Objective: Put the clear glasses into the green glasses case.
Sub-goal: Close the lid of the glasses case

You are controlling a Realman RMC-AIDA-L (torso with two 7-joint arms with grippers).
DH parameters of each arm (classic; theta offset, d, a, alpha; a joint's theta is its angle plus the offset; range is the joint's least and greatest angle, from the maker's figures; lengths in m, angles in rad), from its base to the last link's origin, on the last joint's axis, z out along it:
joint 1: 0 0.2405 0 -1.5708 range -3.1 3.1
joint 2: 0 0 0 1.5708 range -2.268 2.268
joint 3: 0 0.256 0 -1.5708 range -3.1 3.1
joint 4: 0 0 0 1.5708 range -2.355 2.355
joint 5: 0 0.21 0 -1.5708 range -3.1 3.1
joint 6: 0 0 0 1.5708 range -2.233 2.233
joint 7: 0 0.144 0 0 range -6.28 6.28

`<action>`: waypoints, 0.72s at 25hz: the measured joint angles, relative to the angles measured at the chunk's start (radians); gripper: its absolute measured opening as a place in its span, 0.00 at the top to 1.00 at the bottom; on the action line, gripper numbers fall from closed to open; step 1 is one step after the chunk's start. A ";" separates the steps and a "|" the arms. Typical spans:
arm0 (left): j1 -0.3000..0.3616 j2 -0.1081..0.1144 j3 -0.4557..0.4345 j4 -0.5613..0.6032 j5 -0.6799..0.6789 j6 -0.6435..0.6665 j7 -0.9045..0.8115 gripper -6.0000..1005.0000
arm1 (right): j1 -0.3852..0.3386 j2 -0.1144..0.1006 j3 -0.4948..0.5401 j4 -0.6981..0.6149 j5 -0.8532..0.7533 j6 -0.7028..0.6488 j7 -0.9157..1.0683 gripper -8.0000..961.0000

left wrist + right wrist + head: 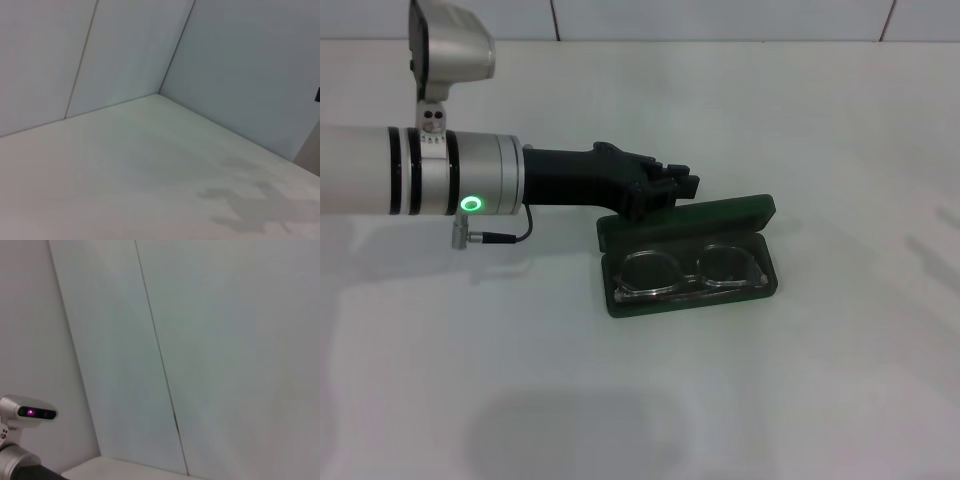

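The green glasses case (688, 255) lies open on the white table, its lid tilted up at the back. Inside it rest the clear glasses (686, 270), both lenses facing up. My left gripper (670, 185) reaches in from the left and hovers just behind and above the case's lid, at its left end. Its black fingers are bunched together from this angle and I cannot tell if they are open. The left wrist view shows only bare table and wall. My right gripper is out of view.
White table (770, 390) all around the case, white wall panels behind. The left arm's silver forearm (420, 170) spans the left side of the head view, with a cable (510, 238) hanging below it. The right wrist view catches the left arm's camera housing (27, 412).
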State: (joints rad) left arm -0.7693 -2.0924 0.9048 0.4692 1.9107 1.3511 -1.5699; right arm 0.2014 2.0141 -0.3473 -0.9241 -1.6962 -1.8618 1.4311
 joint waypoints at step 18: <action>-0.003 -0.004 0.051 -0.069 -0.051 -0.069 0.061 0.81 | 0.018 -0.002 -0.001 0.046 -0.033 0.025 -0.025 0.39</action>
State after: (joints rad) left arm -0.7719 -2.0966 0.9556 0.4002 1.8601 1.2817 -1.5084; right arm 0.2196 2.0125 -0.3484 -0.8778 -1.7288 -1.8370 1.4057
